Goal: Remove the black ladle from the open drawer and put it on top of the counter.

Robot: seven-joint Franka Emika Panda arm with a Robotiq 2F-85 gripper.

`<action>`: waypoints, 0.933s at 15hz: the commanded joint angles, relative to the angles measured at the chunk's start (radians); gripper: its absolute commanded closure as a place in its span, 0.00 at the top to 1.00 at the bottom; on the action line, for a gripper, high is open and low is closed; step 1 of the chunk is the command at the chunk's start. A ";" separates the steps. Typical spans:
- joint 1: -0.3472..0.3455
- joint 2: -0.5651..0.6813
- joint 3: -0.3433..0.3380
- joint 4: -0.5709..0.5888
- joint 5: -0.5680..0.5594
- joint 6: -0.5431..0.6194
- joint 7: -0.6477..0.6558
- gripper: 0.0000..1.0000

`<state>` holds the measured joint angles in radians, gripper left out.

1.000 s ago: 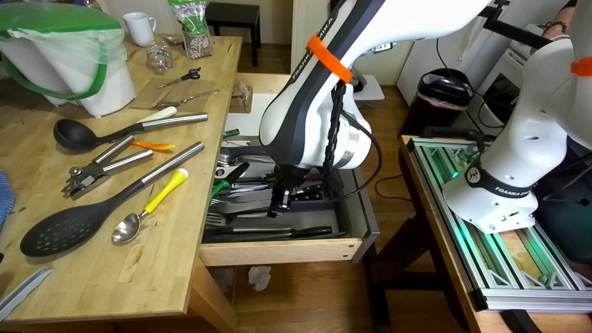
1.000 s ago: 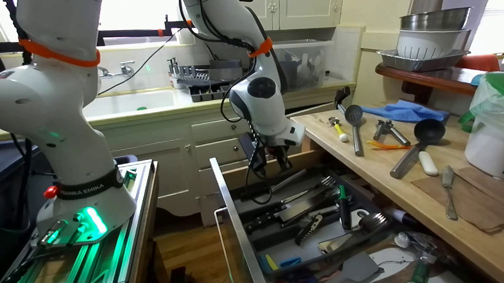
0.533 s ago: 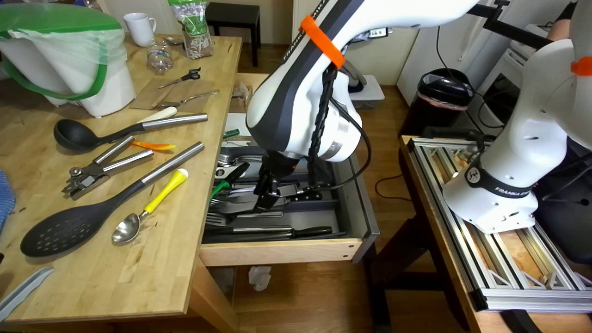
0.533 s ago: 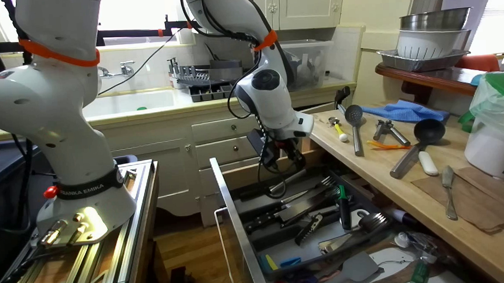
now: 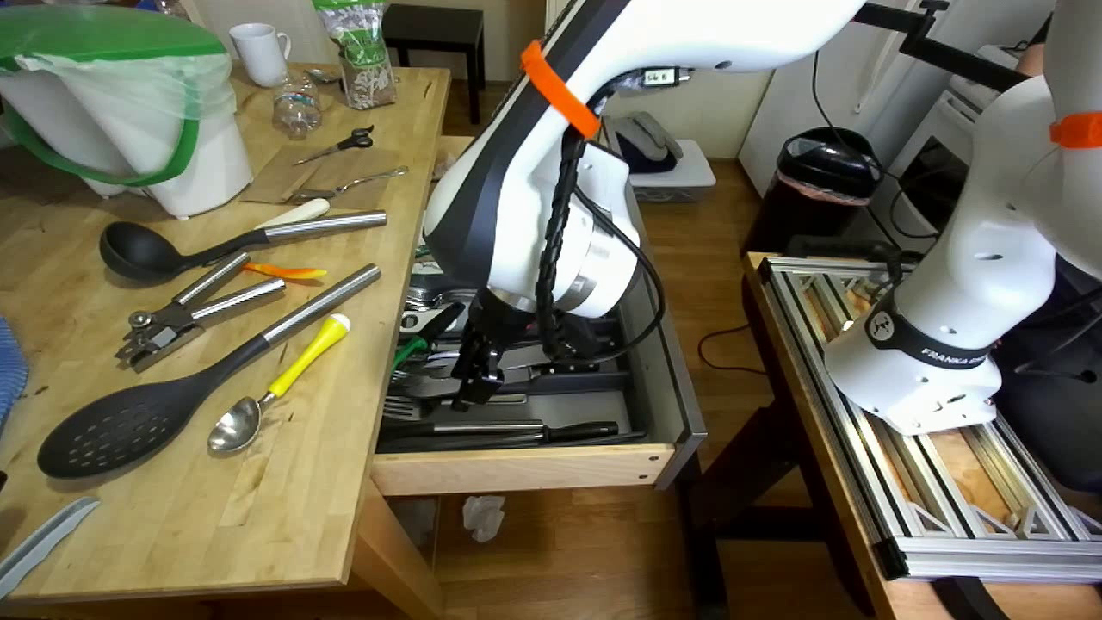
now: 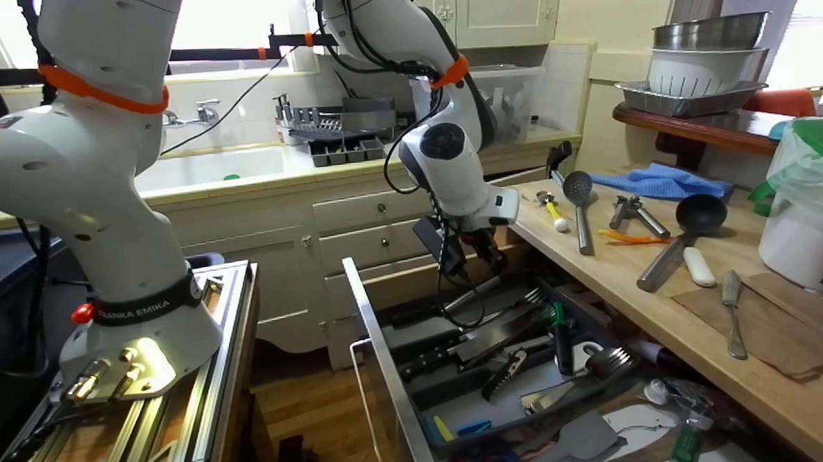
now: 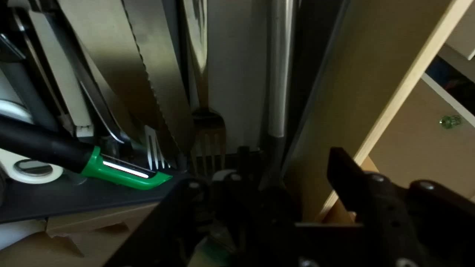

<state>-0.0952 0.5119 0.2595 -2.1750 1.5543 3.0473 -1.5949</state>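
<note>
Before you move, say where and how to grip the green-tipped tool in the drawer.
Probably its black handle, from above, squeezed crosswise: it's long, lies over a white utensil, and the green tip carries a metal strip.

Wide gap btwn gripper [image 7: 289,152] jaws; steel shaft [image 7: 281,74] & drawer [image 7: 363,81] wall block beneath. Wrist view: knife [image 7: 159,59], fork [image 7: 211,137] crowd its L.

Arm [image 5: 706,34] arched over, tool [image 7: 290,155] pointing down with fingers [image 7: 343,168] parted.
In both exterior views the white forearm [image 6: 410,43] slopes down to a low-hung wrist [image 6: 442,146]; in the wrist view the two dark fingers stand well apart.
</note>
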 commanded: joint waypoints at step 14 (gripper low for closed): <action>-0.007 0.191 -0.001 0.130 0.137 -0.071 -0.194 0.26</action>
<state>-0.0980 0.6630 0.2576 -2.0737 1.6631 2.9962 -1.7495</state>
